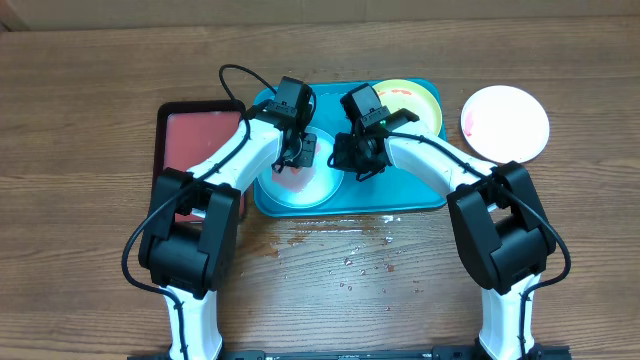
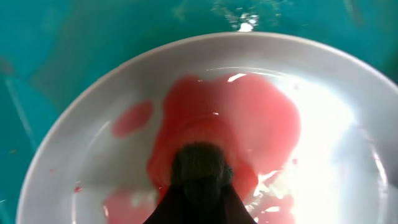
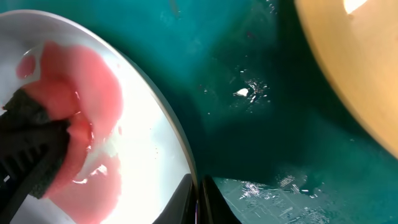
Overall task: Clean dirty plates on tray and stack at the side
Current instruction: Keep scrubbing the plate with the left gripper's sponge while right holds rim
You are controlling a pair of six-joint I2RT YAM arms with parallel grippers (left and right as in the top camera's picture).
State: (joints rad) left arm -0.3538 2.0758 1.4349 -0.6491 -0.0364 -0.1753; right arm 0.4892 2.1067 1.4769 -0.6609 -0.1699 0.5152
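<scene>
My left pincer (image 2: 199, 190) is clenched on a small dark scrub pad (image 2: 200, 163). The pad is pressed into the red sauce (image 2: 255, 118) in the middle of the light blue plate (image 1: 318, 186). That plate sits in the lower left part of the blue tray (image 1: 420, 195). The yellow-green plate (image 1: 405, 100) lies in the tray's upper right corner. The white plate (image 1: 505, 122) is out on the brown surface (image 1: 90, 90) at the right of the picture, with faint red marks on it.

What could go wrong? The sauce is runny, so if I rub too fast it could slop over the rim. The tray looks wet, so if I push too hard on one side the plate could tip or slide. My right pincer (image 3: 200, 204) is clenched tight just at the plate's rim. I cannot tell if it pinches the rim. If it does not, the plate may spin under the pad.

Both my arms reach up from the bottom of the picture, bend, and lean in over the plate. Their tips point down and sit close together, so they could bump.
</scene>
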